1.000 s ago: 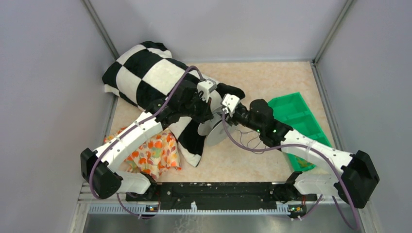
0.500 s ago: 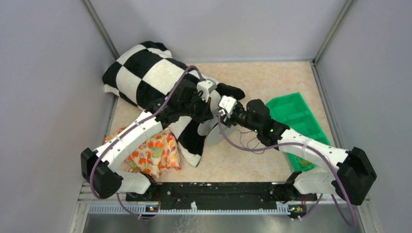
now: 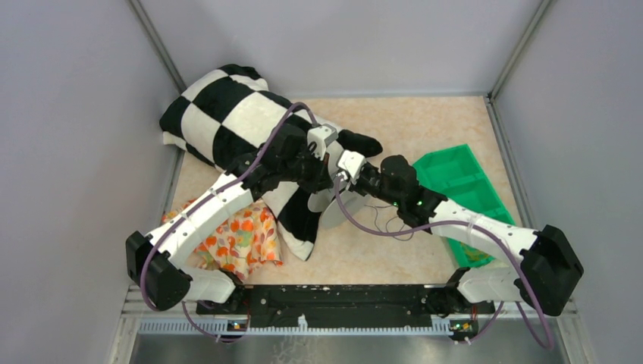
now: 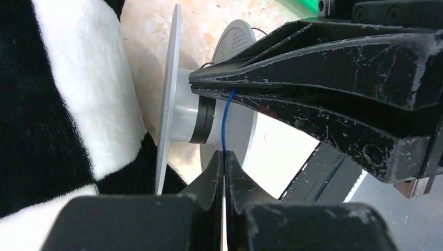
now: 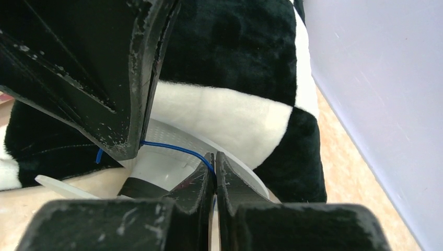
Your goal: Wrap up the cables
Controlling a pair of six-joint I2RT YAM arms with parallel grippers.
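Observation:
The cable is a thin blue wire (image 4: 225, 120). A short stretch of it runs slightly bowed between my two grippers, just above the core of a white spool (image 4: 185, 112). My left gripper (image 4: 224, 156) is shut on the wire. My right gripper (image 5: 214, 159) is shut on the same wire (image 5: 172, 148), with its tips close to the left gripper's. In the top view the spool (image 3: 334, 211) lies tilted against the checkered cushion, under both grippers. More dark wire (image 3: 390, 224) loops loosely on the table under the right arm.
A black-and-white checkered cushion (image 3: 227, 114) fills the back left and touches the spool. An orange-patterned cloth (image 3: 239, 239) lies at the front left. A green divided bin (image 3: 455, 178) stands on the right. Grey walls close in the table.
My right gripper has closed on the wire over the spool. The left arm has hardly moved.

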